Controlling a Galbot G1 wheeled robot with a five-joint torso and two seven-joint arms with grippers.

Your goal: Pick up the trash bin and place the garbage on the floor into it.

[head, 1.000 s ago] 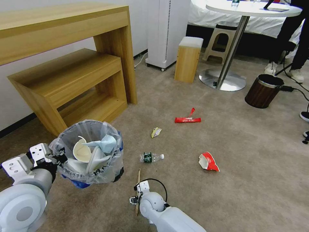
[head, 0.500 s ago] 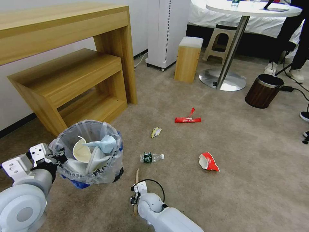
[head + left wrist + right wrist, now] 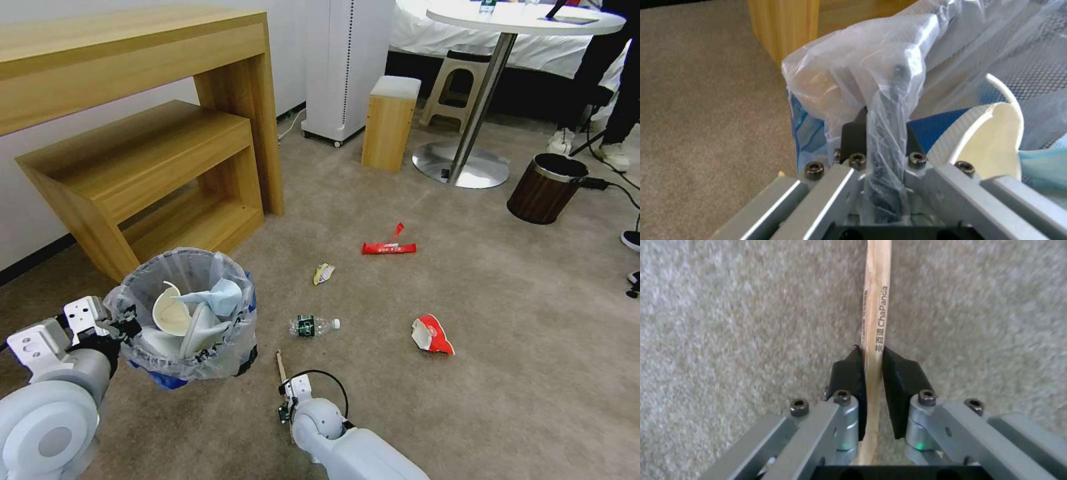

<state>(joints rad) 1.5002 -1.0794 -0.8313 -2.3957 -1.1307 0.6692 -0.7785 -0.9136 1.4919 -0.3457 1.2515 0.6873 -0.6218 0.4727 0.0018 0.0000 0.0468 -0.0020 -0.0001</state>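
Pads of the right pincer (image 3: 871, 373) are clamped on the wooden stick (image 3: 876, 306), low over the floor (image 3: 520, 400) at near centre. Left pincer (image 3: 880, 140), at near left, is closed on the bagged rim of the trash bin (image 3: 190, 313). Farther out lie a bottle (image 3: 313, 325), two red wrappers (image 3: 389, 247) and a yellow scrap (image 3: 323, 273). Most of the stick is hidden behind the right wrist in the head view.

Two bins counted, one black trash bin (image 3: 193, 360) at 8 o'clock, one brown bin (image 3: 543, 190) at 2 o'clock, two red wrappers (image 3: 389, 247) (image 3: 432, 335), one bottle (image 3: 313, 325), one wooden stick (image 3: 876, 323), one yellow scrap (image 3: 323, 273), two stools (image 3: 389, 121) (image 3: 463, 83).
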